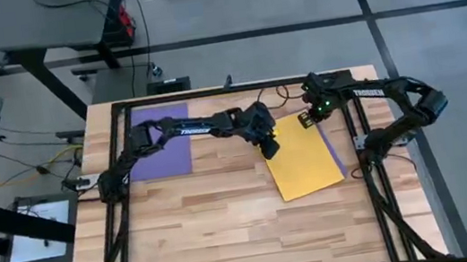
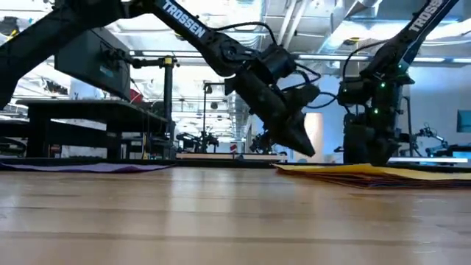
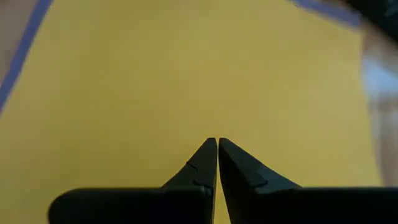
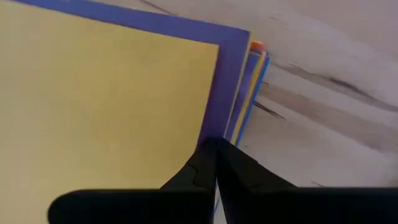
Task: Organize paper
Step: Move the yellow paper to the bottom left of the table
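A stack of coloured paper (image 1: 302, 156) lies flat on the right half of the table. A yellow sheet (image 4: 99, 106) is on top, and purple, orange and blue edges (image 4: 252, 68) stick out beneath it. A single purple sheet (image 1: 162, 140) lies flat at the far left. My left gripper (image 2: 303, 151) is shut and slants down over the stack's left edge; in the low view its tip is a little above the yellow sheet (image 3: 186, 74). My right gripper (image 4: 216, 144) is shut and stands at the stack's far edge (image 1: 309, 119). My right gripper comes down from above with its shut fingertips (image 4: 208, 158) on the stack. They meet the purple border (image 4: 227, 118) just beside the yellow sheet's edge, close to a corner. The stack lies flat on the table under them.
The black frame rails (image 1: 237, 90) run along the far edge and both sides of the wooden table (image 1: 229, 231). The near half of the tabletop is bare wood. Desks and cables stand beyond the far and left edges.
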